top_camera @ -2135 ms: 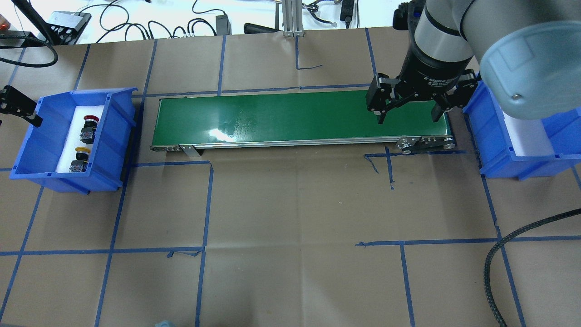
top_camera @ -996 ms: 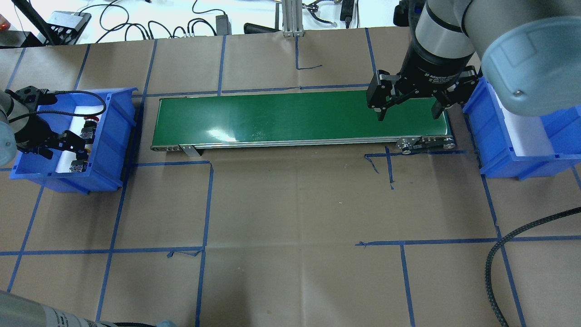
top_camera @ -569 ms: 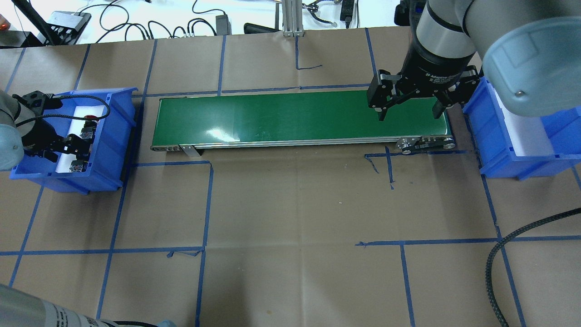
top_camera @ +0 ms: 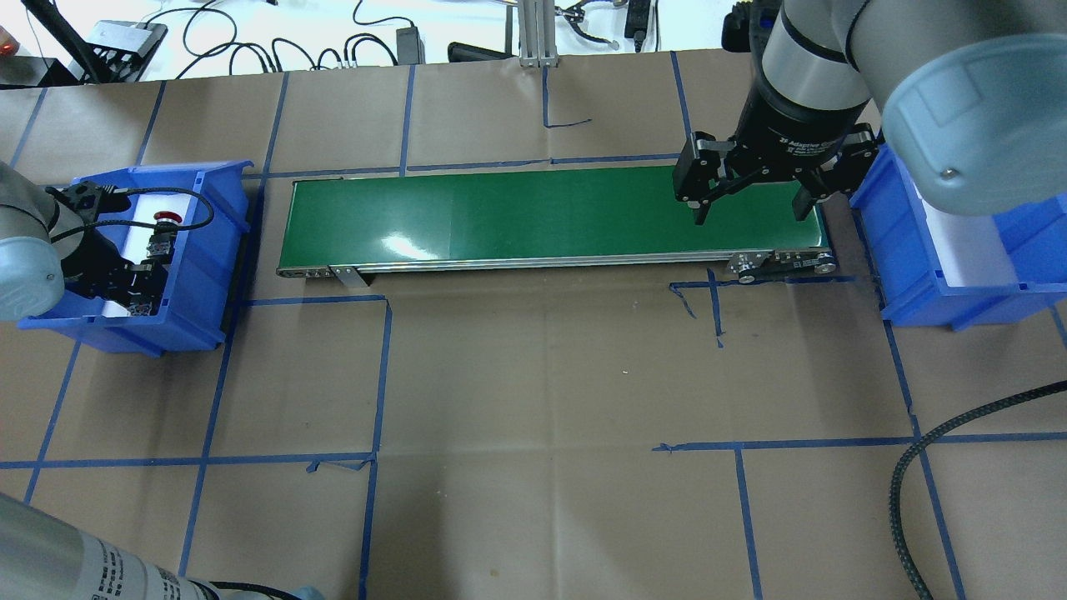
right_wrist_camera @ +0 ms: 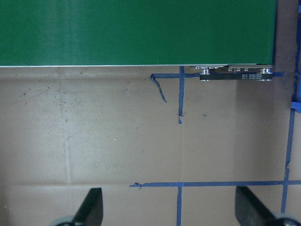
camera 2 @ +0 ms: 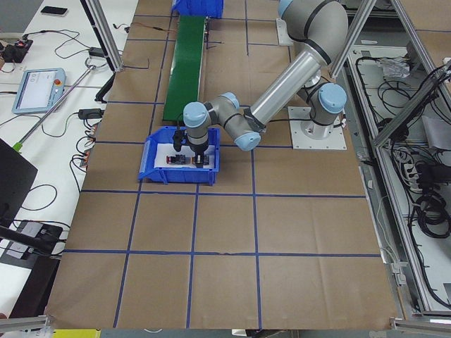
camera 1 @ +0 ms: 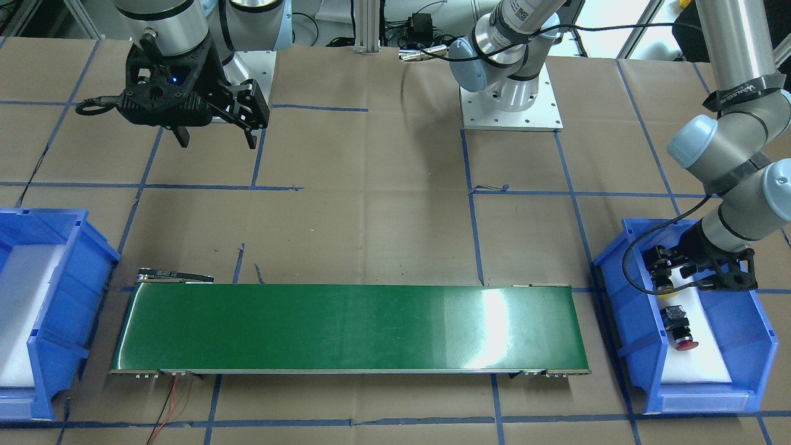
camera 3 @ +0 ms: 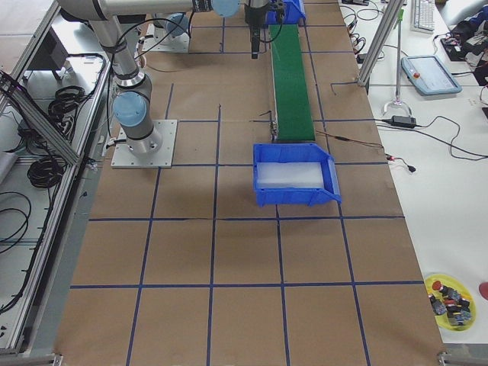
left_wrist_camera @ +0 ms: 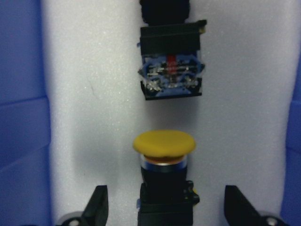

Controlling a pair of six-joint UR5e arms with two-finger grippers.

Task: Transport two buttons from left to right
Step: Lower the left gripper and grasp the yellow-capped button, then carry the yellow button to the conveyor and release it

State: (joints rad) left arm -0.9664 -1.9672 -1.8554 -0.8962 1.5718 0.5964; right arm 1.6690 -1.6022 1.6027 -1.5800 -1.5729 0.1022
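Observation:
The yellow-capped button [left_wrist_camera: 163, 143] lies on white foam in the left blue bin [top_camera: 200, 250]. The red button [top_camera: 164, 218] lies just beyond it; the left wrist view shows only its block body [left_wrist_camera: 171, 75]. My left gripper [left_wrist_camera: 167, 207] is open and low in the bin, one finger on each side of the yellow button's body without touching it. It also shows in the front-facing view [camera 1: 670, 275], with the red button [camera 1: 680, 334] beside it. My right gripper [top_camera: 752, 212] is open and empty above the table in front of the right part of the green conveyor belt [top_camera: 533, 212].
The right blue bin [top_camera: 900, 250] with white foam stands just past the belt's right end. The table is brown paper marked with blue tape lines. A braided black cable [top_camera: 909, 483] lies at the front right. Cables and a rail post are along the far edge.
My left arm has come in over the left bin and lowered its open gripper around the yellow button. The right gripper has stayed over the table in front of the belt's right part.

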